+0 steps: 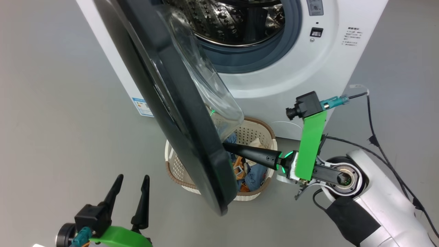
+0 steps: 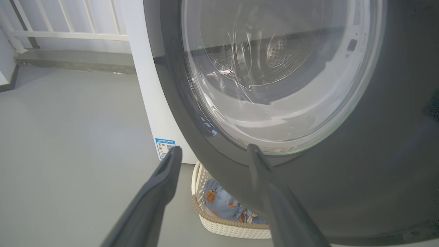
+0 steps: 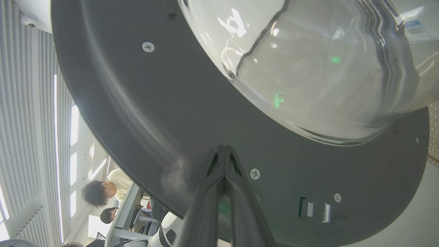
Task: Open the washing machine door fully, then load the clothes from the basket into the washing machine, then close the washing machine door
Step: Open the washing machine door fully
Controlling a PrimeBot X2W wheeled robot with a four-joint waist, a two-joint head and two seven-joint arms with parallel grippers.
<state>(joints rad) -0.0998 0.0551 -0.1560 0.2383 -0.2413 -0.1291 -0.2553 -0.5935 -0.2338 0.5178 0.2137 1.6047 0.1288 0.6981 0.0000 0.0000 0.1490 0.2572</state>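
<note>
The washing machine stands at the top of the head view, steel drum showing. Its door hangs partly open, black rim and bulging glass swung out over the basket. Blue and orange clothes lie inside the basket. My right gripper is shut, its tips pressed against the inner face of the door's rim, right gripper close to a screw. My left gripper stands open at the lower left, apart from the door. In the left wrist view the left gripper faces the door's outer glass, basket and clothes below.
Grey floor lies open to the left of the machine. A black cable hangs in the air at the right by my right arm. A white railing and low step run behind. People sit at desks in the right wrist view's background.
</note>
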